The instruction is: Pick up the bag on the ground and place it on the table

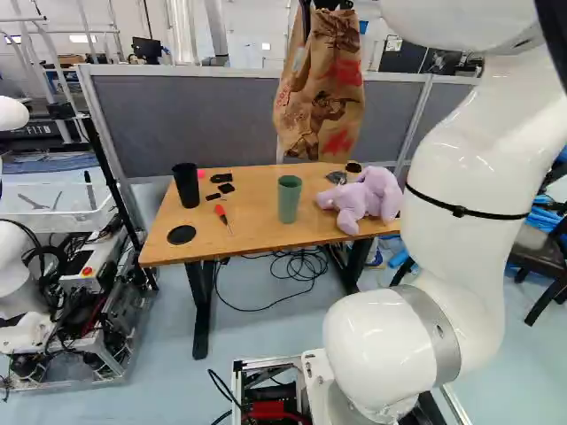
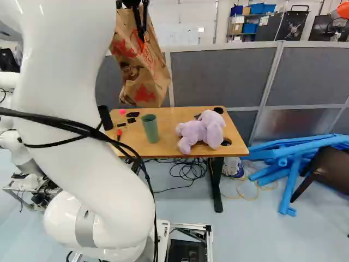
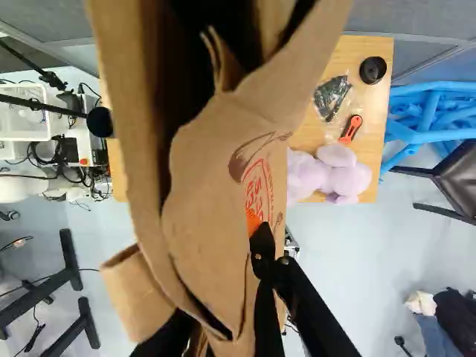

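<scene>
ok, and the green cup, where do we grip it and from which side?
Once the paper bag is down, I'd pinch the green cup's side walls about mid-height, coming in level from the table's near edge: it stands upright close to that edge, nothing before it, the purple plush a gap away.

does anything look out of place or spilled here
No spill shows. Black cables lie tangled under the table, and blue tubes are heaped at odd angles beside the chair. The raised paper bag looks crumpled and leans in the right base view.
</scene>
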Tool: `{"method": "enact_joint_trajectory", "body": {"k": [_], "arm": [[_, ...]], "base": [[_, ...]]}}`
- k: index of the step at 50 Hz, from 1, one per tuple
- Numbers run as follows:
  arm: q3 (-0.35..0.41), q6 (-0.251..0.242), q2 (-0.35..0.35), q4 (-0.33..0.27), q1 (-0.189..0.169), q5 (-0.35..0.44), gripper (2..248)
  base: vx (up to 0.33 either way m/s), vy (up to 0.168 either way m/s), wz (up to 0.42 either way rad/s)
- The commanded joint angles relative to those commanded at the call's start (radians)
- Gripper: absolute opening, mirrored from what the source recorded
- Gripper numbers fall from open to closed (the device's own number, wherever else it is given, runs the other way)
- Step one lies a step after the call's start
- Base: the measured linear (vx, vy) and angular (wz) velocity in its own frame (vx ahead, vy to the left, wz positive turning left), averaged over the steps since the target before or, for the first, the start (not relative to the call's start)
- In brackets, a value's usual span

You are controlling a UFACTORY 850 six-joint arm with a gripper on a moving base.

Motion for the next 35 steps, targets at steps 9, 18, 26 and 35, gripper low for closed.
{"method": "enact_joint_trajectory", "body": {"k": [9, 18, 26, 35], "arm": [[-0.037, 0.000, -0.032, 0.000, -0.002, 0.000, 21], [-0.075, 0.000, -0.065, 0.000, -0.003, 0.000, 21], [-0.112, 0.000, -0.095, 0.000, -0.005, 0.000, 21], [-0.155, 0.000, -0.130, 0.000, -0.006, 0.000, 21]], "base": [[0.000, 0.000, 0.000], [0.000, 0.000, 0.000], [0.000, 0.000, 0.000], [0.000, 0.000, 0.000]]}}
